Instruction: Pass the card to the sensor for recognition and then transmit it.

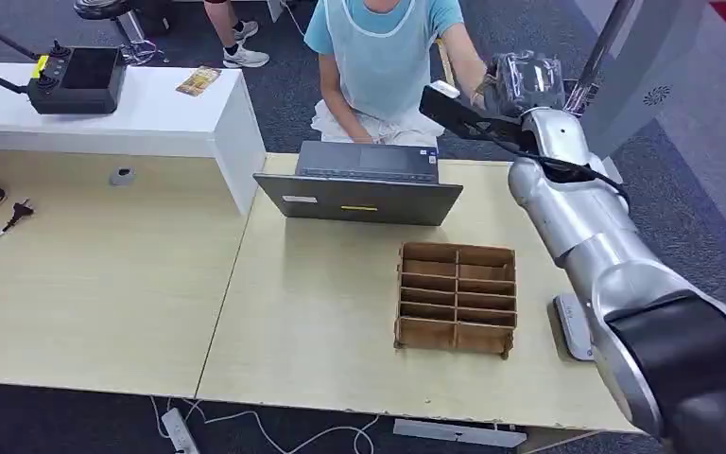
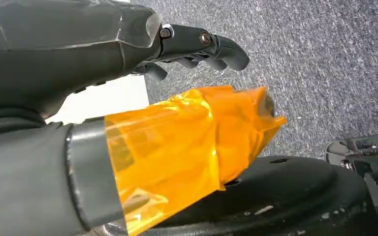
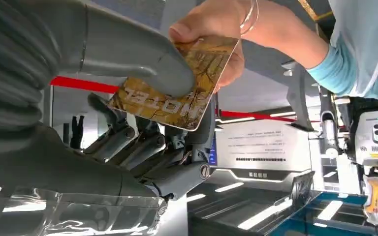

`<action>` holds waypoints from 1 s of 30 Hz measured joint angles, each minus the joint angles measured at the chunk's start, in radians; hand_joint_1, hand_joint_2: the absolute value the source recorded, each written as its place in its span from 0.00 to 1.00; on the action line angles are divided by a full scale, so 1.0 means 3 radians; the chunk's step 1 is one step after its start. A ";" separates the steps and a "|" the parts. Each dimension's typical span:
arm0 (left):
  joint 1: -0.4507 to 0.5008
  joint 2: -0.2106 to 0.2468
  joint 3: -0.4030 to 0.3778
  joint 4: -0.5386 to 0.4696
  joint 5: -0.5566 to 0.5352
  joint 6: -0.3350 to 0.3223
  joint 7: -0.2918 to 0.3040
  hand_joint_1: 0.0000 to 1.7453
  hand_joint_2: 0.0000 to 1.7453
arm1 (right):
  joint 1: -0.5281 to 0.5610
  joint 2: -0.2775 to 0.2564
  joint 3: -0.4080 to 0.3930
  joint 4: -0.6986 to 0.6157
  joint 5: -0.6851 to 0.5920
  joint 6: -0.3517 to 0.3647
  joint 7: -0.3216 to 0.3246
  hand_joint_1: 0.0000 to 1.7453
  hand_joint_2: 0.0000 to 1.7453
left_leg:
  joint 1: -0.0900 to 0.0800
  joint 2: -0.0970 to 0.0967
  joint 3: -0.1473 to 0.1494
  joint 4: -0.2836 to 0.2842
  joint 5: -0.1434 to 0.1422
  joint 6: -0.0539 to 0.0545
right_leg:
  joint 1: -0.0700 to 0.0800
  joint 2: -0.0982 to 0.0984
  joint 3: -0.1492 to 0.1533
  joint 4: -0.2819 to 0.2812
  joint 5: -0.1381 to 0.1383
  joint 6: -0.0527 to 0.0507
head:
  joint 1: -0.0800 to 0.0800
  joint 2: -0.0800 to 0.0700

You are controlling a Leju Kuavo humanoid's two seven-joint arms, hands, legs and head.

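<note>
- Card [image 3: 177, 93]: thin printed hotel-type card, brown-gold face. Judged light, stiff, slick-faced; likely to slide out of a loose pinch, unlikely to break.
- Location: raised above the far edge of the table [image 1: 340, 312], at the right hand [image 1: 520, 83], in front of the seated person [image 1: 383, 57].
- Hold: right wrist view shows the thumb [image 3: 142, 64] pressed on one face and the darker fingers [image 3: 128, 142] behind the other. The person's hand [image 3: 211, 29] pinches the opposite end, so both have it.
- Best grip, as a judgement: flat pinch across the faces near one short edge, leaving the other end free for the taker.
- Right arm: extended forward and up toward the person, to the right of the laptop [image 1: 359, 184] and the slotted box [image 1: 456, 298].
- Left hand [image 2: 197, 46]: hangs over carpet, fingers partly curled, nothing between them and the orange-taped thumb [image 2: 187, 142].
</note>
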 joint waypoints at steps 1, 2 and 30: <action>0.0000 0.0000 0.0000 0.0000 0.0000 0.0000 0.0000 0.00 0.00 | 0.0000 0.0000 -0.0001 0.0000 0.0003 -0.0009 -0.0001 1.00 1.00 | 0.0000 0.0000 0.0000 0.0000 0.0000 0.0000 | 0.0000 0.0000 0.0000 0.0000 0.0000 0.0000 | 0.0000 0.0000; 0.0000 0.0000 0.0000 0.0000 0.0000 0.0000 0.0000 0.00 0.00 | 0.0000 0.0000 -0.0003 0.0000 0.0006 -0.0019 -0.0001 1.00 1.00 | 0.0000 0.0000 0.0000 0.0000 0.0000 0.0000 | 0.0000 0.0000 0.0000 0.0000 0.0000 0.0000 | 0.0000 0.0000; 0.0003 -0.0003 -0.0001 0.0000 0.0042 0.0029 -0.0013 0.00 0.00 | 0.0254 0.0017 -0.0641 -0.0717 -0.0964 -0.0324 -0.0233 1.00 1.00 | 0.0000 0.0000 0.0000 0.0000 0.0000 0.0000 | 0.0000 0.0000 0.0000 0.0000 0.0000 0.0000 | -0.0001 0.0000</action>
